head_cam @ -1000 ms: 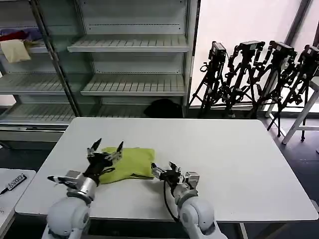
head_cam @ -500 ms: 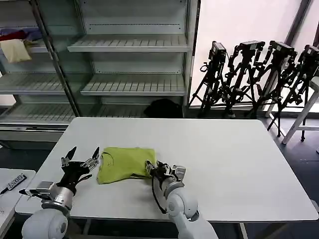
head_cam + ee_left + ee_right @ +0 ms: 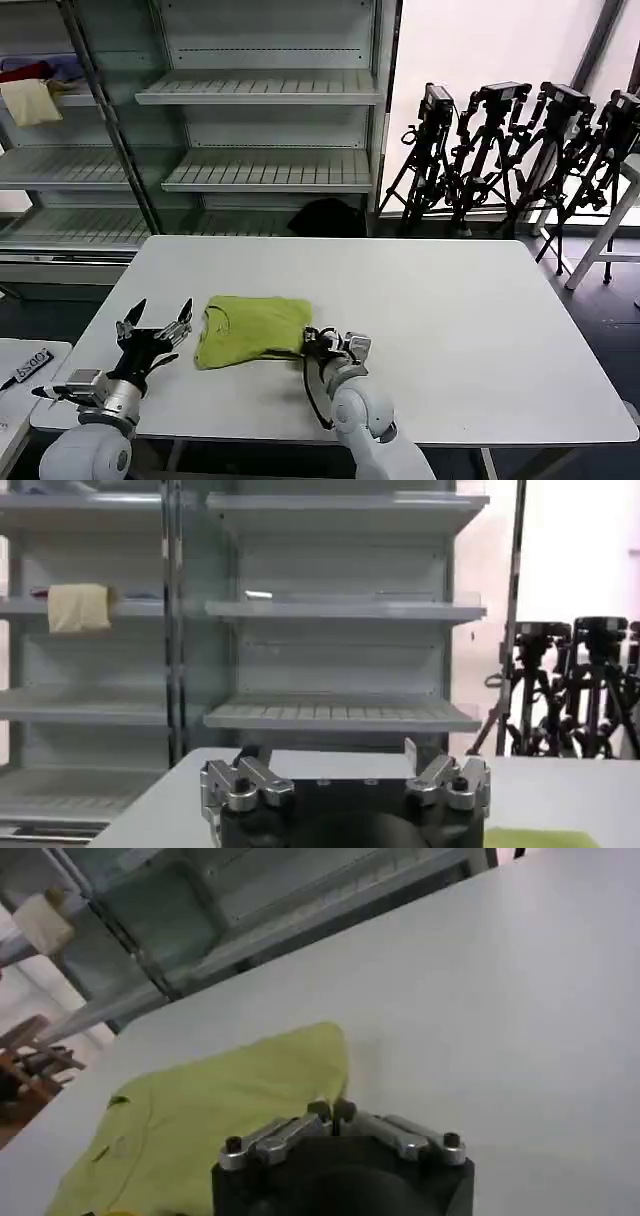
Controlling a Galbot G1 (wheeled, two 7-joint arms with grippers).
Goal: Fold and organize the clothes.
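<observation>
White table [image 3: 480,320] before shelving. Folded shirt [image 3: 252,326] lies lower left of centre, long axis across the frame. Right gripper [image 3: 322,342], pressed together, pinches its right edge; left gripper [image 3: 155,320], spread, hovers just left.

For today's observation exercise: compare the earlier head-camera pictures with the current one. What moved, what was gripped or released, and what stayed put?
The left gripper, open, has moved away from the lime-green T-shirt and drawn back to the robot's left, clear of the cloth. The right gripper has shifted toward the shirt's near right corner and is shut on it. The shirt lies as flat as before. The white table and the shelves stayed as they were.
</observation>
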